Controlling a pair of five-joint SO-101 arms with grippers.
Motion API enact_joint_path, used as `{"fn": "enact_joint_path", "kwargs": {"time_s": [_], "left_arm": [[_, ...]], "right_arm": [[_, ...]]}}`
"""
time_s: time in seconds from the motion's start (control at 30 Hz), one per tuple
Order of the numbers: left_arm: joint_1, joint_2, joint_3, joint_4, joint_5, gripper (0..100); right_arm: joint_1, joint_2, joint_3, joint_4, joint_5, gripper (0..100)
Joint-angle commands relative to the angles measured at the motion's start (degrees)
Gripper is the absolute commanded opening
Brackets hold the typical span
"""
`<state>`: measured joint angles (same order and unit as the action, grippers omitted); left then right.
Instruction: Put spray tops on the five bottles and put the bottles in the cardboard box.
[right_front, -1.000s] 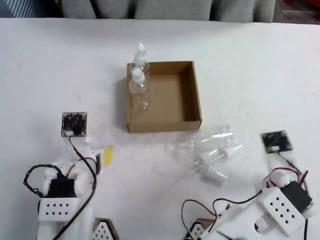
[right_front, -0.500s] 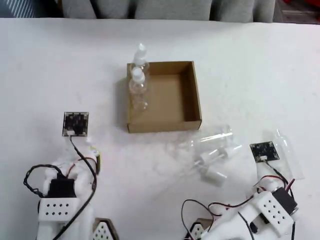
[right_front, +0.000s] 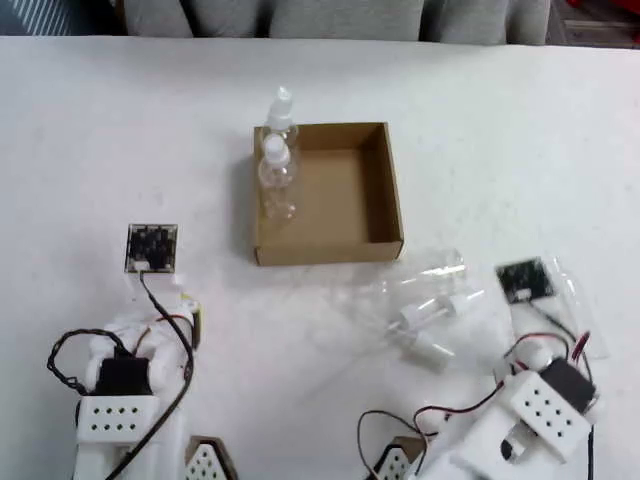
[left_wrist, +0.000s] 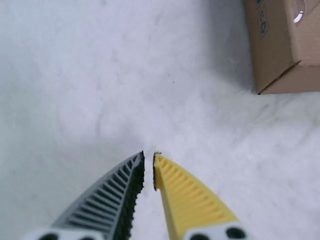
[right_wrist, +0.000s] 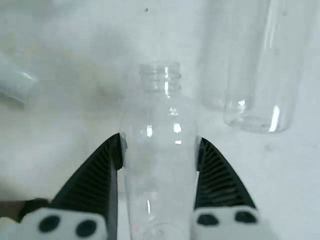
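Note:
The cardboard box (right_front: 372, 190) stands mid-table. One capped bottle (right_front: 275, 178) stands inside it along a wall, and a second capped bottle (right_front: 283, 112) stands in its far corner. Clear uncapped bottles (right_front: 415, 282) and white spray tops (right_front: 432, 312) lie in a heap on the near right. My right gripper (right_wrist: 159, 142) is shut on a clear open-necked bottle (right_wrist: 159, 150), a finger pressed to each side; the high view shows this bottle (right_front: 572, 300) beside that arm. My left gripper (left_wrist: 148, 156) is shut on nothing, low over bare table near the box corner (left_wrist: 280, 50).
In the right wrist view, another clear bottle (right_wrist: 250, 65) lies just past the held one, and a white spray top (right_wrist: 14, 80) lies off to the side. Bare tabletop (right_front: 120, 130) stretches left of the box. Chairs stand beyond the far edge.
The right arm swung toward the heap of bottles, and the clear bottle now shows beside it. The left gripper's yellow finger closed in; the left arm otherwise stayed put.

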<state>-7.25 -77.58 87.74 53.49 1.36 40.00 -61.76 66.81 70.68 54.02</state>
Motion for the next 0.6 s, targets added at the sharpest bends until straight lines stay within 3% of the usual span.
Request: {"fn": "enact_joint_path", "kwargs": {"time_s": [0.0, 0.1, 0.23, 0.4, 0.57], "left_arm": [[-0.7, -1.1, 0.1, -1.7, -0.7, 5], [-0.7, -1.1, 0.5, -3.2, -0.7, 5], [-0.8, -1.1, 2.1, -6.4, -0.7, 5], [-0.8, -1.1, 2.6, -7.4, -0.4, 5], [-0.8, -1.1, 2.6, -7.4, -0.4, 5]], "right_arm": [[-11.6, 0.0, -15.6, 13.8, -11.9, 2.2], [-27.2, 0.0, -23.3, 21.2, -26.0, 2.2], [-51.6, 0.1, -26.9, 20.4, -43.0, 2.2], [-69.9, 2.8, -25.6, 13.5, -46.8, 2.2], [-77.9, 15.2, -22.3, 0.5, -46.9, 1.8]]}}
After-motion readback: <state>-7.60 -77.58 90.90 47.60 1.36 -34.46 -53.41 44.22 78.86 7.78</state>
